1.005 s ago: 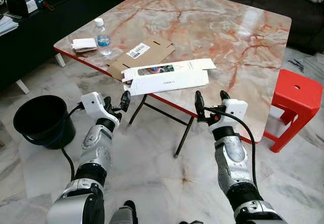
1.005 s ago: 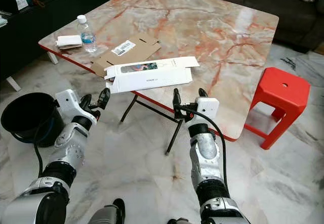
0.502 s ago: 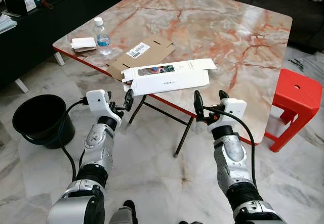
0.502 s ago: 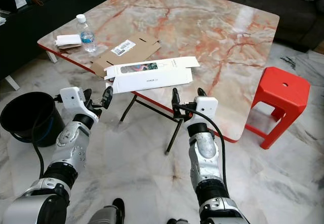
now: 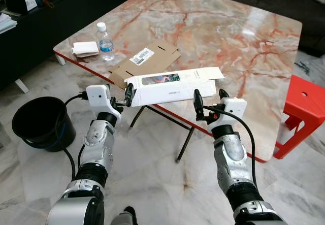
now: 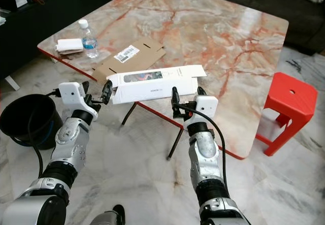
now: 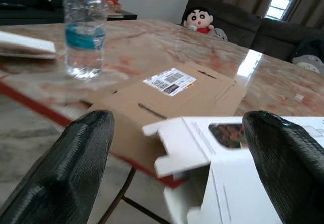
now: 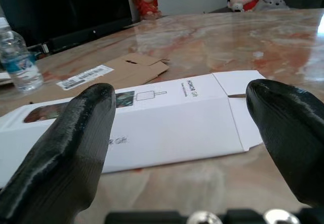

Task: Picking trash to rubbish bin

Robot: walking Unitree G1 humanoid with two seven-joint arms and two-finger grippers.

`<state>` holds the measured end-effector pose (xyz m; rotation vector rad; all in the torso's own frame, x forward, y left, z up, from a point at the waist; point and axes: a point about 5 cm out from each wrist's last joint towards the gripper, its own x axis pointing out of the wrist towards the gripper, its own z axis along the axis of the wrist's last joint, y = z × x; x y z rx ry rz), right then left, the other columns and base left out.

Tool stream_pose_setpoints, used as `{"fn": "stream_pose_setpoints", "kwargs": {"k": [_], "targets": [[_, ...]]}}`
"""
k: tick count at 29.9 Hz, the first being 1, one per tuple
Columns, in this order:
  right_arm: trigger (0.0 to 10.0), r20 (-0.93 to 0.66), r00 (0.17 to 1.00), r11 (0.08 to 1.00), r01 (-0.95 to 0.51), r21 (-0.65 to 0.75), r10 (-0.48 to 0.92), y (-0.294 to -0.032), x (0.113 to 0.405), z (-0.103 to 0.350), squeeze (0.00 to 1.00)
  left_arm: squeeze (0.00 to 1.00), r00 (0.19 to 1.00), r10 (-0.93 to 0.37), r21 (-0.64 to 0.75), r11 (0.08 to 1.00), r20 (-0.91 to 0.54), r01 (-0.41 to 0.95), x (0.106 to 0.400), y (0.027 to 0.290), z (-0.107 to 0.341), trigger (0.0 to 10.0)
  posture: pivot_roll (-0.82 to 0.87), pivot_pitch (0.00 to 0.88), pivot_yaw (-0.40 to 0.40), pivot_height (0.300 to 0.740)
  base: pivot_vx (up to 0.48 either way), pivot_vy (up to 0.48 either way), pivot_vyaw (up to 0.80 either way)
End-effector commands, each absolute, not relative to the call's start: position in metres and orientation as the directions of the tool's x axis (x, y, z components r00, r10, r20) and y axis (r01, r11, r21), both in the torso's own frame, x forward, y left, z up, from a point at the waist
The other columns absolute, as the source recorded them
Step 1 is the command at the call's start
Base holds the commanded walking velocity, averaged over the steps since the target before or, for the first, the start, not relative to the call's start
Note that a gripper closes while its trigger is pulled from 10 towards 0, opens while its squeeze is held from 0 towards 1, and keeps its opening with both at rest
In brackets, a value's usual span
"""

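Pale marble floor (image 5: 152, 184) underfoot, and over it a square folding table (image 5: 244, 42) with a pink-veined marble top trimmed in red. Nearest us, both silver arms are raised toward the table's near edge. The left gripper (image 5: 121, 99) has its black fingers spread apart, poised right at the near-left end of the long white box (image 5: 172, 85), and from the wrist view those fingers (image 7: 76, 168) frame the box's open end flap without closing on it. The right gripper (image 5: 208, 103) is wide open as well, sitting just off the near edge by the box's right end; its fingers (image 8: 66, 148) bracket the box's long side, nothing clamped. The white box itself lies flat along the near edge of the table, one end hanging slightly past the edge. Just behind it, touching or overlapping, rests a flattened brown cardboard mailer (image 5: 144, 62) with a white shipping label. Farther toward the left corner stands an upright water bottle (image 5: 105, 42) with a blue label, and beside it a folded white packet (image 5: 85, 47) lies at the corner. Down on the floor to the left, well apart from the table, sits the black rubbish bin (image 5: 43, 121). Off to the right, a red plastic stool (image 5: 302, 113) stands by the table's right edge. Beyond the far edge, a dark sofa (image 6: 304, 11).
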<state>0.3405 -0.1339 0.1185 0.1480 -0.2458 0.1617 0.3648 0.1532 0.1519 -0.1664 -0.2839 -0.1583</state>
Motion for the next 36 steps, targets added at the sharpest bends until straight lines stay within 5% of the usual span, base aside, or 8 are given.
{"fn": "stream_pose_setpoints", "kwargs": {"k": [1, 17, 36], "targets": [[10.0, 0.259, 0.957, 0.977, -0.169, 0.132, 0.131, -0.136, 0.341, 0.121, 0.0, 0.0, 0.931, -0.146, -0.112, 0.975, 0.334, 0.193, 0.367, 0.149, 0.163, 10.0, 0.15, 0.162, -0.069, 0.74, 0.39, 0.0, 0.0], [10.0, 0.26, 0.957, 0.977, -0.165, 0.136, 0.126, -0.137, 0.341, 0.121, 0.0, 0.0, 0.915, -0.174, -0.085, 0.972, 0.365, 0.219, 0.366, 0.143, 0.171, 10.0, 0.14, 0.16, -0.065, 0.74, 0.385, 0.0, 0.0], [10.0, 0.251, 0.959, 0.976, -0.168, 0.138, 0.13, -0.136, 0.339, 0.118, 0.0, 0.0, 0.927, -0.16, -0.087, 0.976, 0.339, 0.201, 0.352, 0.148, 0.157, 10.0, 0.15, 0.165, -0.066, 0.74, 0.0, 0.0, 0.0]]}}
